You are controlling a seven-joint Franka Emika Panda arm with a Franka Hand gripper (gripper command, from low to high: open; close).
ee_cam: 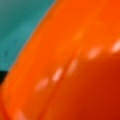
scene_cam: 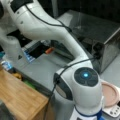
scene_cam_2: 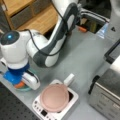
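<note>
My gripper point(scene_cam_2: 23, 83) is low at a front view's bottom left, under the white wrist and its blue ring. It sits right over a glossy orange object point(scene_cam_2: 18, 85) that rests on a teal plate point(scene_cam_2: 25, 89). In the wrist view the orange object point(ee_cam: 75, 70) fills almost the whole picture, with the teal plate point(ee_cam: 20, 27) showing at the top left. The fingertips are hidden behind the hand. In a front view only the wrist point(scene_cam: 86, 77) with its lit blue button shows.
A white hot plate with a round pink pan on it stands beside the gripper. A metal box oven point(scene_cam_2: 107, 92) point(scene_cam: 100, 32) is further off. A wooden shelf unit point(scene_cam: 17, 97) point(scene_cam_2: 30, 12) borders the grey table. An orange-handled tool point(scene_cam: 49, 50) lies near the arm's base.
</note>
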